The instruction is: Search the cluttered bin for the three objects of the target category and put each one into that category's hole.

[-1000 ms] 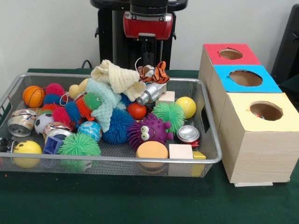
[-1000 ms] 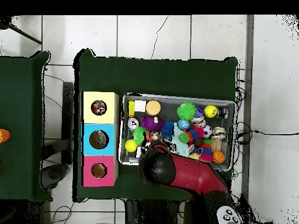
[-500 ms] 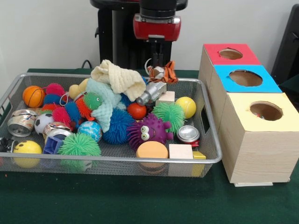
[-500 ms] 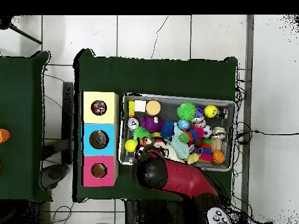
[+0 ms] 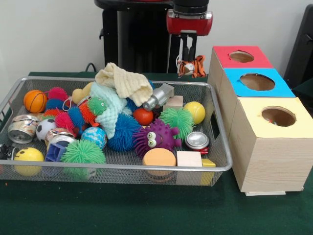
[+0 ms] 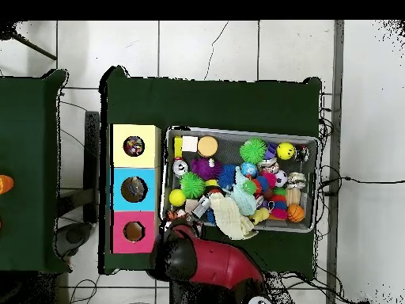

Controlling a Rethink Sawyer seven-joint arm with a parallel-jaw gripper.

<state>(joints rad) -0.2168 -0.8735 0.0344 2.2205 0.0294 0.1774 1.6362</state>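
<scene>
Since the earlier frame the end effector [image 5: 189, 58] has travelled right, carrying the tiger [image 5: 191, 67]. Left to right in the front view: the bin of clutter on the green table [image 5: 146, 210]; the tiger, pinched between the closed fingers, hanging above the bin's back right corner, just beside the red box [image 5: 241, 57]; then the blue box [image 5: 258, 82] and yellow box [image 5: 276, 117].

Front view: low and close, facing the gripper [image 5: 188, 55] across the bin [image 5: 221, 161]. Overhead: high, straight down. Shared: bin, boxes [image 6: 134, 188] beside gripper.
</scene>
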